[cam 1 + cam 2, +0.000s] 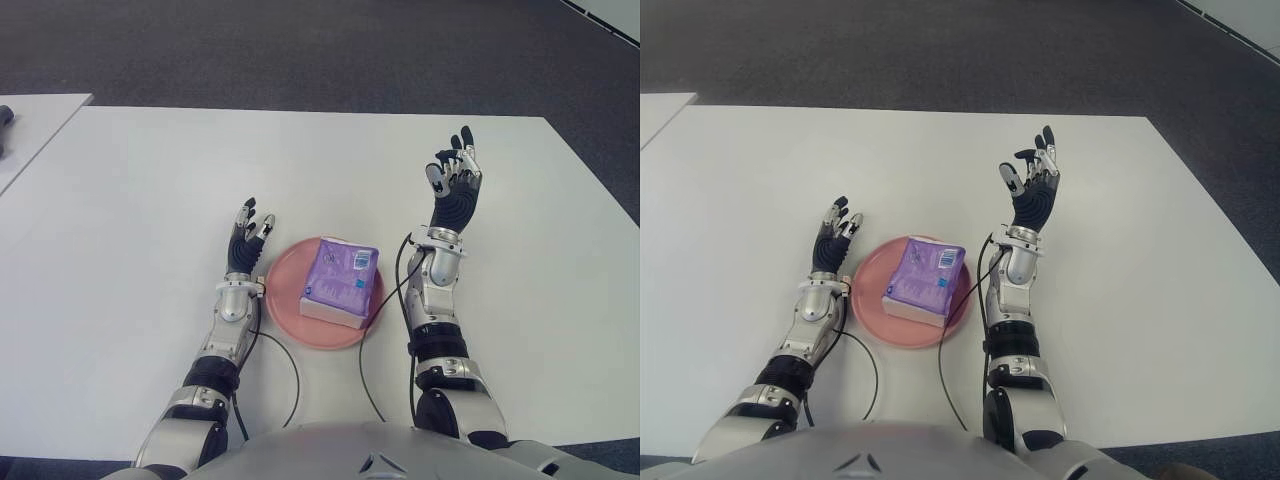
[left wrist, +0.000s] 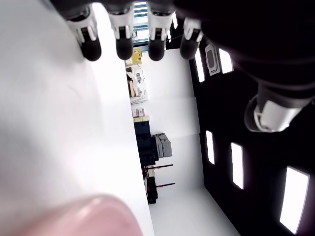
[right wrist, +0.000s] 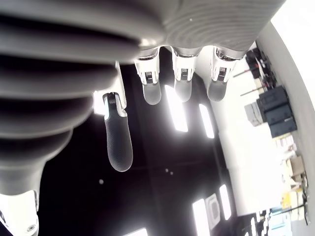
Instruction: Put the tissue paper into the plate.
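A purple tissue paper pack lies inside the pink plate near the table's front edge. My right hand is raised above the table to the right of the plate, palm up, fingers spread and holding nothing. Its wrist view shows the fingers extended toward the ceiling lights. My left hand shows just left of the plate, fingers stretched out and empty. In the left wrist view the straight fingertips point over the white tabletop, with the plate's pink rim at the edge.
The white table stretches wide on both sides of the plate. A second white table stands at the far left with a dark object on it. Dark carpet lies beyond the far edge.
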Controlling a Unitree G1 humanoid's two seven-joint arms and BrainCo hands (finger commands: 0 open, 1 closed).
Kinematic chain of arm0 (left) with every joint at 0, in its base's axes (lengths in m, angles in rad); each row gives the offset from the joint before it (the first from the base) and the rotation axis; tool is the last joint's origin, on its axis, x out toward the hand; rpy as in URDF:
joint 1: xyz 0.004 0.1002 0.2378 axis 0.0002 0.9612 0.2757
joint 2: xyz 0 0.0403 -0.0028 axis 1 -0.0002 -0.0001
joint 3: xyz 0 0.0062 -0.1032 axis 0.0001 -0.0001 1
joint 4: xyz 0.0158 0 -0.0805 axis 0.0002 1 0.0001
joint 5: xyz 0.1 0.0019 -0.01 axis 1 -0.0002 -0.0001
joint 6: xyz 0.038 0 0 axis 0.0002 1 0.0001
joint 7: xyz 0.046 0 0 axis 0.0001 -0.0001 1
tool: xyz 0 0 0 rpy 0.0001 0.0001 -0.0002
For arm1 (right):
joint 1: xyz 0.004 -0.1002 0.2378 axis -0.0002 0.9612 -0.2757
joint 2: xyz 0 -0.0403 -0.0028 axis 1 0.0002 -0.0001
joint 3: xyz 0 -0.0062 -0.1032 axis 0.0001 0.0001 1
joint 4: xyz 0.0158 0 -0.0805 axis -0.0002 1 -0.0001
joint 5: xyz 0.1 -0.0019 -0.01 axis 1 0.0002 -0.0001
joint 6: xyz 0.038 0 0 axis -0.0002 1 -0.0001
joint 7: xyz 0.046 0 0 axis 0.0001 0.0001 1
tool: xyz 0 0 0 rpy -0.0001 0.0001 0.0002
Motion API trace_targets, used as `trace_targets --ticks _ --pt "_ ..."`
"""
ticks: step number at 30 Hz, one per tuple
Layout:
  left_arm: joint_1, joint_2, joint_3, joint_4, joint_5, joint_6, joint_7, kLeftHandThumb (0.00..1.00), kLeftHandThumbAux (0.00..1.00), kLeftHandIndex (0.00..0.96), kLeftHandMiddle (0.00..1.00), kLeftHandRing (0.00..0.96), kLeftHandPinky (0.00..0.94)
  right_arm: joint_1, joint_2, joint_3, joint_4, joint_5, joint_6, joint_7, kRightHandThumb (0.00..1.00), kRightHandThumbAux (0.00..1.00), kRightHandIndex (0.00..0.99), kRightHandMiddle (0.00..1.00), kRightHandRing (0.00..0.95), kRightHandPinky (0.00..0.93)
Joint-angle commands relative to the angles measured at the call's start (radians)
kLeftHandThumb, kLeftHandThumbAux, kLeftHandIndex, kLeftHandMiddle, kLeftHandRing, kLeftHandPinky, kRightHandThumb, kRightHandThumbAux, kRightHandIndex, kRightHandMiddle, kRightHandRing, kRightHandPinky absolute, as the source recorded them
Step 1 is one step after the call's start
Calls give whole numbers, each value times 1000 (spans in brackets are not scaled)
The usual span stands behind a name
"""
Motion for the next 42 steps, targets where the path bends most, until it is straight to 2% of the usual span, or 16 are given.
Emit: trace_targets --ticks 1,12,28,42 --pt "29 8 0 -2 -5 23 -22 0 419 0 0 0 0 21 28 10 2 -8 -4 -12 223 659 510 71 0 0" --pt "34 16 1 -15 -1 43 -29 0 415 0 0 0 0 24 33 20 2 -16 -7 -24 223 659 510 71 0 0" --pt "37 20 5 -15 -3 14 -28 0 421 0 0 0 0 32 35 34 -8 -22 -8 -38 223 659 510 71 0 0" --pt "41 28 1 -32 -2 41 -37 0 421 0 0 0 0 37 36 45 -19 -25 -4 -49 223 659 510 71 0 0"
